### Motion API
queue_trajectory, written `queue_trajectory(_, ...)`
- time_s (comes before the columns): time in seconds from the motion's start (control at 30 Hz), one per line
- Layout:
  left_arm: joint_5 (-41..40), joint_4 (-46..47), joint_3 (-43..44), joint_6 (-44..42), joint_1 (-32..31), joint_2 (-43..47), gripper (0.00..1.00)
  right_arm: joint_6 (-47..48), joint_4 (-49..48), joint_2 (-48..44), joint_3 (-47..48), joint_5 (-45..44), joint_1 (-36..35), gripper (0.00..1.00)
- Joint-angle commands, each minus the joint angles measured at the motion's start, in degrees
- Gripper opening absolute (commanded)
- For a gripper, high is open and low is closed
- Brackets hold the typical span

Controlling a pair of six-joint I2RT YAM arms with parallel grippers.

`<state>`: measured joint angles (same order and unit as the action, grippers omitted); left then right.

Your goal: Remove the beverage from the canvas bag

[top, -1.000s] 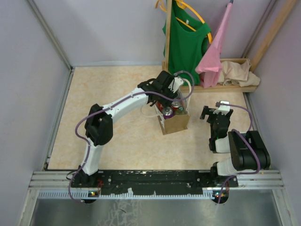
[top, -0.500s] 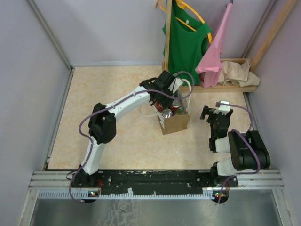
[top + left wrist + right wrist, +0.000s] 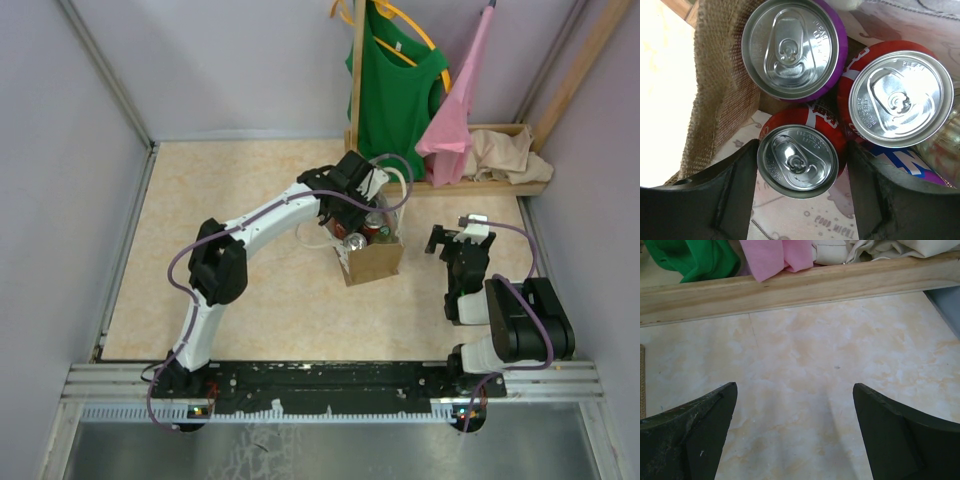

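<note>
Left hand (image 3: 802, 150) straddles a red aluminium drink can (image 3: 798, 162) at lower centre, inside the tan canvas bag (image 3: 715, 95); half open, whether squeezing I cannot tell. Probably weighty, smooth, dentable: grip the round sides below the rim.

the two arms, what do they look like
The left arm has white links, black joints and a looping purple cable. The right arm is mostly black, with a similar cable. The left tool and right tool have dark, wedge-shaped fingers.
</note>
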<state>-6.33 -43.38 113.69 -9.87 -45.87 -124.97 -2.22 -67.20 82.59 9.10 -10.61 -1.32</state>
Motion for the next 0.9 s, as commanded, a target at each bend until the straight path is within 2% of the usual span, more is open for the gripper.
queue_trajectory(0.0,-0.34,-4.47,0.29,0.0,0.78,-3.03,0.64,-0.46,-2.45,-0.01,1.18,-0.01,0.09,0.99)
queue_trajectory(0.07,-0.31,-4.4,0.18,0.05,0.87,-3.51,0.55,-0.46,-2.46,0.03,1.19,0.02,0.09,0.99)
queue_trajectory(0.13,-0.01,-3.84,0.07,0.18,0.97,-3.82,0.33,-0.5,-2.42,0.03,1.19,0.03,0.09,0.99)
queue_trajectory(0.2,0.52,-3.47,-0.03,0.33,1.12,-4.16,0.05,-0.5,-2.42,0.03,1.18,0.0,0.09,0.99)
queue_trajectory(0.23,0.8,-3.33,0.02,0.4,1.21,-4.17,0.0,-0.49,-2.48,0.03,1.18,0.05,0.1,0.99)
queue_trajectory(0.5,0.51,-2.63,0.28,-0.88,1.31,-2.15,0.0,-0.5,-2.44,0.04,1.18,-0.02,0.1,0.99)
queue_trajectory(0.87,-1.06,1.68,0.22,-3.1,1.31,6.14,0.0,-0.44,-2.42,0.03,1.18,-0.01,0.07,0.99)
